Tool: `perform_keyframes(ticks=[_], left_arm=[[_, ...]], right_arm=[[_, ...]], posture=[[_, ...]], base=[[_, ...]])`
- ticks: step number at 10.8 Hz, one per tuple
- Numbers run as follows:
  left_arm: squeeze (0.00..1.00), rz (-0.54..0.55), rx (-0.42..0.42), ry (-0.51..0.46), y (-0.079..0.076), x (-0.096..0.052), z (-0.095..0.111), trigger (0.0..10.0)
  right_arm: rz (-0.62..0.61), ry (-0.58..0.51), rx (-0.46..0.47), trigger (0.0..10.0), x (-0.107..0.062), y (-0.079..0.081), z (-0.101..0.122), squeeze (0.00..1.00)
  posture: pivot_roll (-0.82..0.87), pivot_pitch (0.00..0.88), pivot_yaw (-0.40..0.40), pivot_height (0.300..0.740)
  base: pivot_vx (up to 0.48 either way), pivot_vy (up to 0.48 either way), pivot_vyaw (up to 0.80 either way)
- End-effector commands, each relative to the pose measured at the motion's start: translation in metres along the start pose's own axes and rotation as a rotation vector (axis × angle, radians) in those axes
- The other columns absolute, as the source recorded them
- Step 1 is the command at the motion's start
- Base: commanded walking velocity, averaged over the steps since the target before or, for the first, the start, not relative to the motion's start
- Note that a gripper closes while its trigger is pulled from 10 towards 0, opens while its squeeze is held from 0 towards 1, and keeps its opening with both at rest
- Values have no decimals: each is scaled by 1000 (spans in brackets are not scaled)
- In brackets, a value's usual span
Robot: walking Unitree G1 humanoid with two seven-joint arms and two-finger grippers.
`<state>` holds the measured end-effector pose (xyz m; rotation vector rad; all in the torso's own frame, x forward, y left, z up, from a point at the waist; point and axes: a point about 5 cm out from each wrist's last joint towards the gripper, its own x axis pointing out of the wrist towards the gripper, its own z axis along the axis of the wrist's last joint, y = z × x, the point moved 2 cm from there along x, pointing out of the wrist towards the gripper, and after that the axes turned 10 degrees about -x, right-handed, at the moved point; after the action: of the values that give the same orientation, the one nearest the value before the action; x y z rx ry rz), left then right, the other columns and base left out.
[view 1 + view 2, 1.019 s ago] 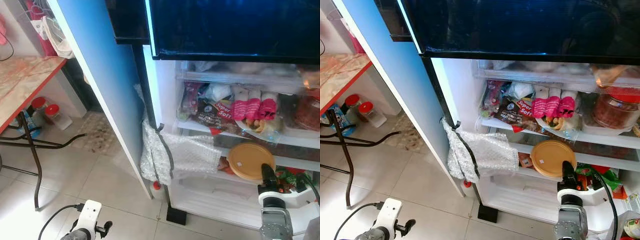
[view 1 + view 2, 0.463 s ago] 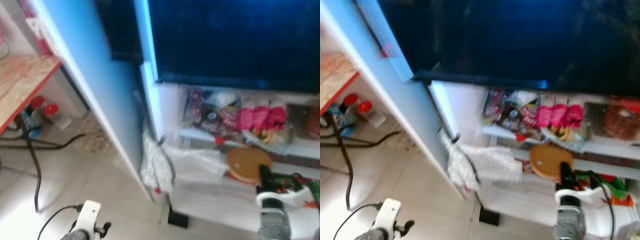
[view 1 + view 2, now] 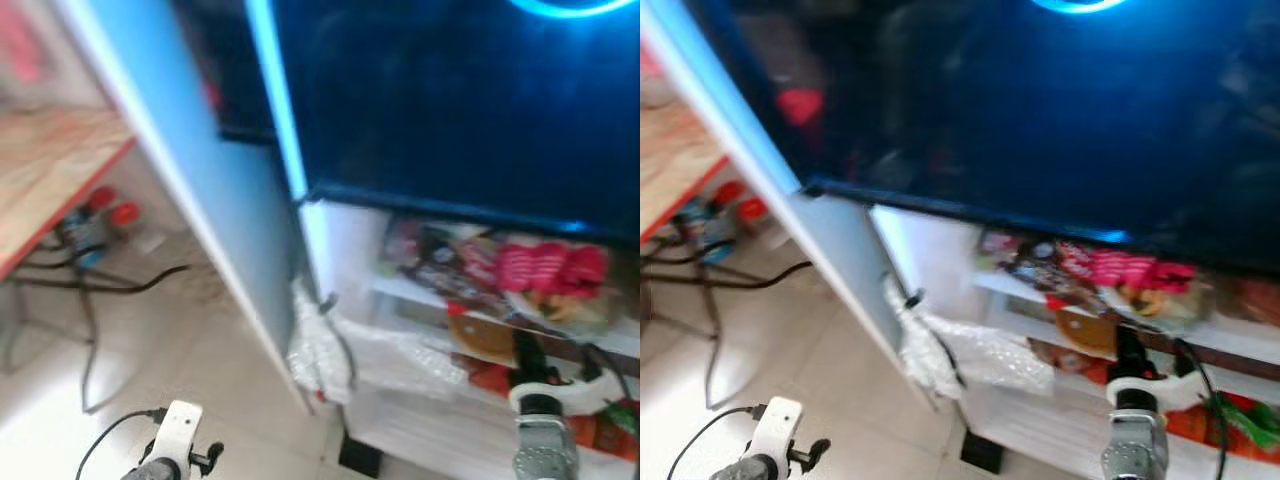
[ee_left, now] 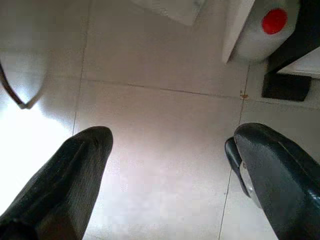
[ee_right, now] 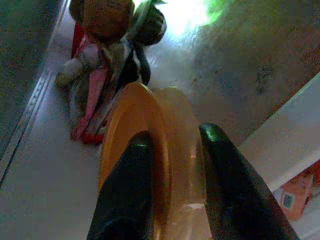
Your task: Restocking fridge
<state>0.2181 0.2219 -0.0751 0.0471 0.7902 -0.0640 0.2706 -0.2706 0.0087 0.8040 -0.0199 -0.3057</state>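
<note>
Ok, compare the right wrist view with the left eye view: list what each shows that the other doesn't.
Right wrist view alone: the right claw closed on the rim of the orange container, one finger on each side, with a wrapped bundle behind it on the shelf.

Left eye view alone: the blue fridge door, the bubble wrap at its hinge, the table, red-capped jars on the floor, and the left claw, low and idle.

Both: the orange container and the right claw.
</note>
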Motion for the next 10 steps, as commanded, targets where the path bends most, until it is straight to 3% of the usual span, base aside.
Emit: perform_keyframes(ticks=[1, 2, 4, 7, 10], left_arm=[[0, 17, -2, 27, 8, -4, -8, 10000], [0, 17, -2, 27, 8, -4, -8, 10000], [0, 17, -10, 12, 7, -4, -7, 10000], [0, 15, -14, -5, 7, -4, -6, 10000], [0, 16, -14, -14, 7, -4, -5, 10000]], right_arm=[[-24, 2, 1, 10000, -4, -6, -1, 0], [-24, 2, 1, 10000, -4, -6, -1, 0], [-147, -75, -10, 10000, 2, -13, 11, 0], [-176, -123, 19, 10000, 18, -2, 20, 0], [-169, -100, 36, 10000, 29, 10, 16, 0]], posture=[[-188, 93, 146, 740], [-188, 93, 146, 740], [-187, 87, 147, 740], [-185, 77, 151, 740], [-182, 81, 156, 740]], base=[[0, 0, 0], [0, 0, 0], [0, 0, 0], [0, 0, 0], [0, 0, 0]])
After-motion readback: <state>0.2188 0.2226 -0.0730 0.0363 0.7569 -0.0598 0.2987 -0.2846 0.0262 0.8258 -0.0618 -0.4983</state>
